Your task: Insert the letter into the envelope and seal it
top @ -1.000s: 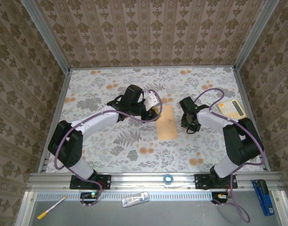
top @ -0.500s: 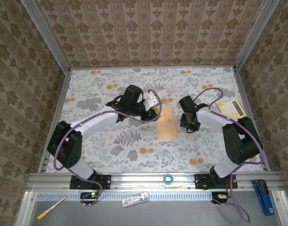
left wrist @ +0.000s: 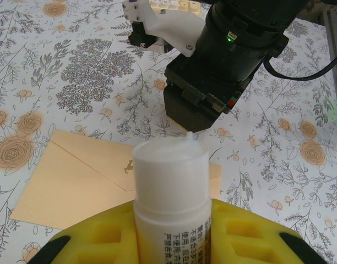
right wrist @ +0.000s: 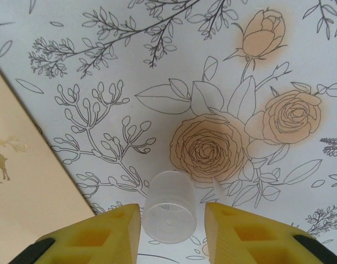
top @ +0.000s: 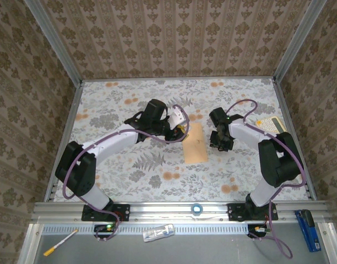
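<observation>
1. One plain tan paper envelope (top: 195,142), flat at the centre of the top view; flap folded down, letter judged already inside, sealing not yet done.
2. One pale yellow calculator (top: 272,125), at the right edge.
3. One white uncapped glue tube (left wrist: 171,192), clamped in the left gripper (left wrist: 171,236), lower centre.
4. One clear plastic cap (right wrist: 169,212), between the right gripper's open fingers.

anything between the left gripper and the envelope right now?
Nothing visible. The left gripper holds an uncapped glue bottle, its tip at the edge of the envelope, with bare paper beyond. The right gripper, part open around the cap, sits over the tablecloth beside the envelope, not across that path.
</observation>
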`<state>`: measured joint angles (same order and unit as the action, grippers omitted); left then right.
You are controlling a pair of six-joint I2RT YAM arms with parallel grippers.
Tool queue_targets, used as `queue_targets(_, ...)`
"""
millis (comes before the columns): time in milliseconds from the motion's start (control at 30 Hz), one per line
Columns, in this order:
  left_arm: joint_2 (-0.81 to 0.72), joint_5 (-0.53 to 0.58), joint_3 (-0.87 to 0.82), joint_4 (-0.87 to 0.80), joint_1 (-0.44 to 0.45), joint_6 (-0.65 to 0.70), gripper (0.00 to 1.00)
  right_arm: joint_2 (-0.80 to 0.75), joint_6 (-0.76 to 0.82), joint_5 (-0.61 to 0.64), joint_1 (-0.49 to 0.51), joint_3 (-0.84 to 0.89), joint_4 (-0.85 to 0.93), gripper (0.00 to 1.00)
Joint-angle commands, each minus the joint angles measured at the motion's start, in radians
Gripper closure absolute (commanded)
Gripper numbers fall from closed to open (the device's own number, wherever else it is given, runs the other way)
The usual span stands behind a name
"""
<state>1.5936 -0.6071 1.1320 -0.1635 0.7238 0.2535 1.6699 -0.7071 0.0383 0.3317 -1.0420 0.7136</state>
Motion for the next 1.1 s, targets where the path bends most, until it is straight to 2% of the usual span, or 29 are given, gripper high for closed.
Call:
queue_targets(0, -0.027, -0.029, 0.003, 0.015, -0.010, -0.013, 1.00, 0.030, 0.026, -0.019, -0.004, -0.029, 0.054, 0.63)
queue_targets(467, -0.032, -0.029, -0.004, 0.016, -0.009, -0.016, 1.00, 0.059, 0.036, -0.020, -0.005, -0.035, 0.038, 0.67)
queue_targets(633, -0.030, -0.029, -0.001, 0.016, -0.010, -0.016, 1.00, 0.048, 0.041, 0.000, -0.005, -0.045, 0.040, 0.60)
queue_targets(1067, -0.025, -0.029, 0.002, 0.015, -0.011, -0.019, 1.00, 0.060, 0.058, -0.005, -0.016, -0.047, 0.041, 0.65)
